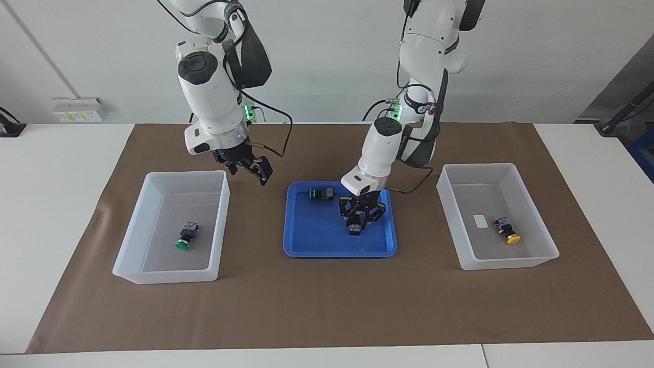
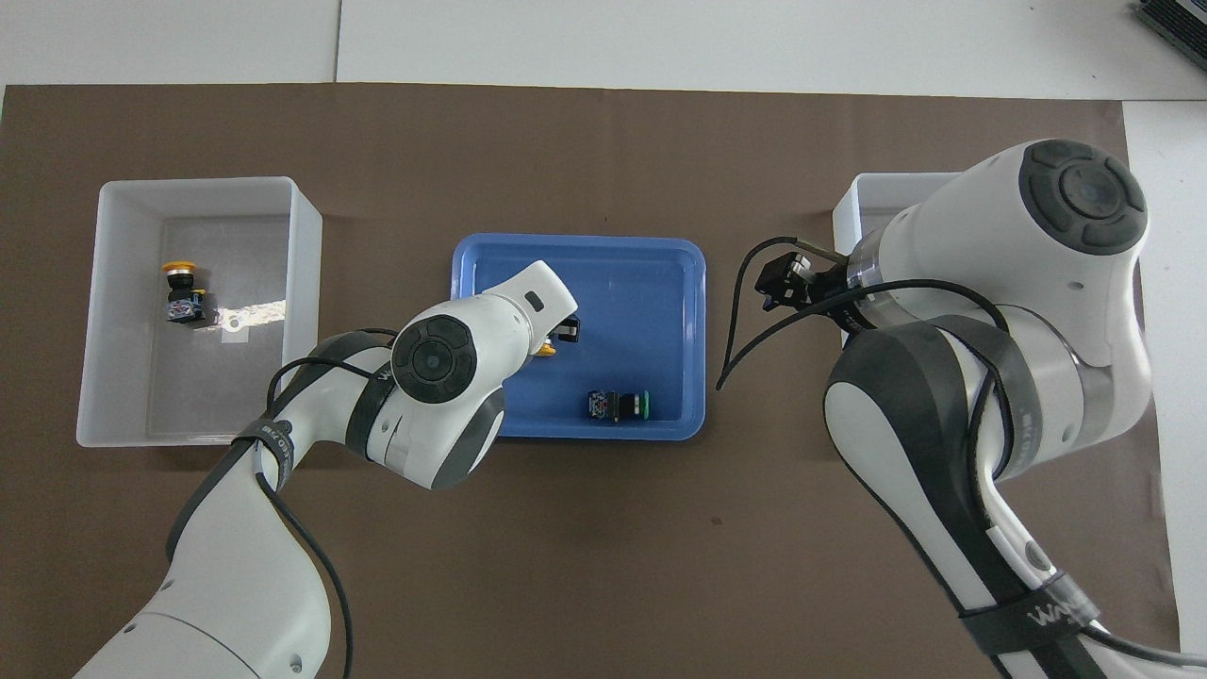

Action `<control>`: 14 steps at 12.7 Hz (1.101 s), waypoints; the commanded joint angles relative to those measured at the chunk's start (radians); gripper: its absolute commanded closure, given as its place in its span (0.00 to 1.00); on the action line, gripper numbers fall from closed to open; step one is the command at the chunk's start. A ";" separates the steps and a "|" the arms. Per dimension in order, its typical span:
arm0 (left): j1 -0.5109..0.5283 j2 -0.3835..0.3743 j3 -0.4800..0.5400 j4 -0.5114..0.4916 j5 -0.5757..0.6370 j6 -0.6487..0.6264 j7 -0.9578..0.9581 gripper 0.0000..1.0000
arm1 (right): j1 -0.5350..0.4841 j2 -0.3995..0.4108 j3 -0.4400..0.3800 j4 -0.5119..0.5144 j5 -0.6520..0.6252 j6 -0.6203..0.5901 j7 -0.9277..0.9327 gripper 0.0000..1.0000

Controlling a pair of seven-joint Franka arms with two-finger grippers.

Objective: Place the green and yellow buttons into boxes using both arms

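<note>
My left gripper is down in the blue tray, closing on a yellow button whose grey-blue base shows between the fingertips. A green button lies on its side in the tray, nearer to the robots. My right gripper hangs open and empty over the mat, between the tray and the box at the right arm's end. That box holds a green button. The other box holds a yellow button.
A brown mat covers the white table under the tray and both boxes. In the overhead view the right arm hides most of its box. A small white label lies in the box at the left arm's end.
</note>
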State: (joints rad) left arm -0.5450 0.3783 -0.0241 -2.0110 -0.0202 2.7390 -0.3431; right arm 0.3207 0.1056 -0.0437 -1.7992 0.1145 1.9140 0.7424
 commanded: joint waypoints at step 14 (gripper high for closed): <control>0.337 -0.312 0.023 -0.003 0.009 -0.324 0.358 1.00 | 0.301 0.170 0.001 -0.120 0.157 0.361 0.413 0.00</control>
State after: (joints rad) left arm -0.2823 0.0978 0.0106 -1.9952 -0.0198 2.4459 -0.0956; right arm 0.6179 0.2562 -0.0385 -1.9181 0.2554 2.2584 1.2047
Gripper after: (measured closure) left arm 0.581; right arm 0.000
